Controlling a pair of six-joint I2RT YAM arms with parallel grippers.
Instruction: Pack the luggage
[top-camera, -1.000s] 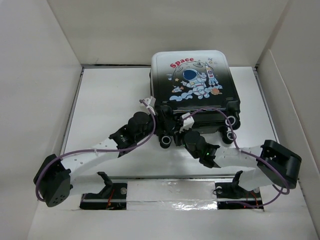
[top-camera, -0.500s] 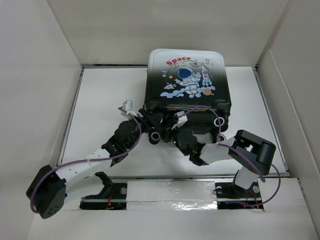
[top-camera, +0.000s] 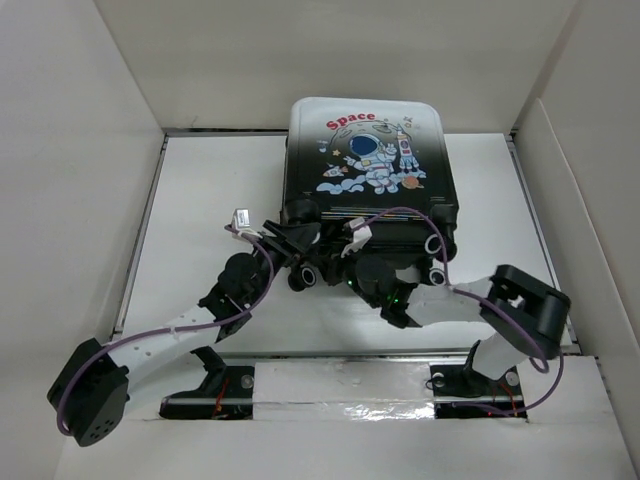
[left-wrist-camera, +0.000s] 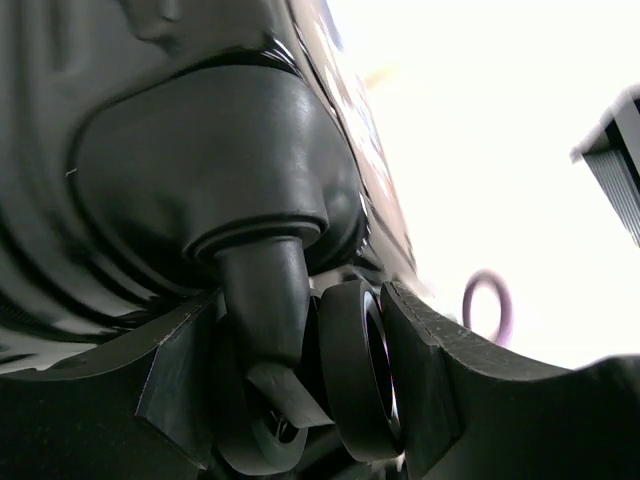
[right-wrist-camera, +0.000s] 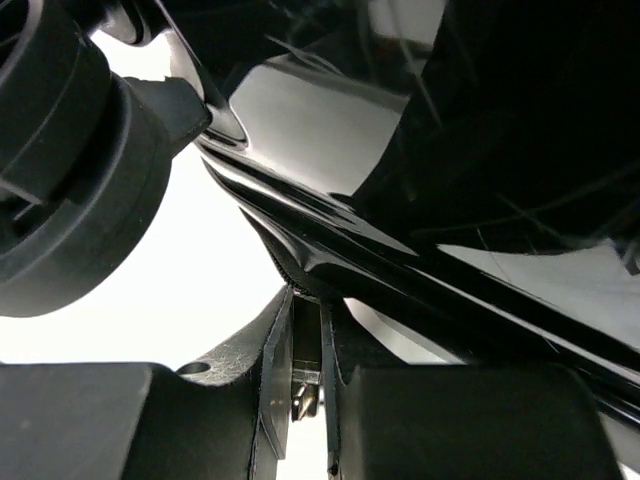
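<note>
left gripper (left-wrist-camera: 300, 400): pinches a wheel (left-wrist-camera: 355, 385) at the luggage's near-left corner, with a finger against each side of it.
why there: the wheel probably serves as a handle that keeps the case from sliding.
right gripper (right-wrist-camera: 305, 390): its fingers are almost pressed together on a thin metal tab (right-wrist-camera: 304, 398) at the luggage's side seam, towards the middle of the near end.
why there: the tab looks like the zip pull, so the step in hand is likely working the zip.
luggage (top-camera: 365, 130): lies on the table (top-camera: 200, 200) looking closed, astronaut side up and wheels towards the arms.
change over the last second: the luggage sits a little further left; the right arm's elbow is drawn in closer to the luggage.
</note>
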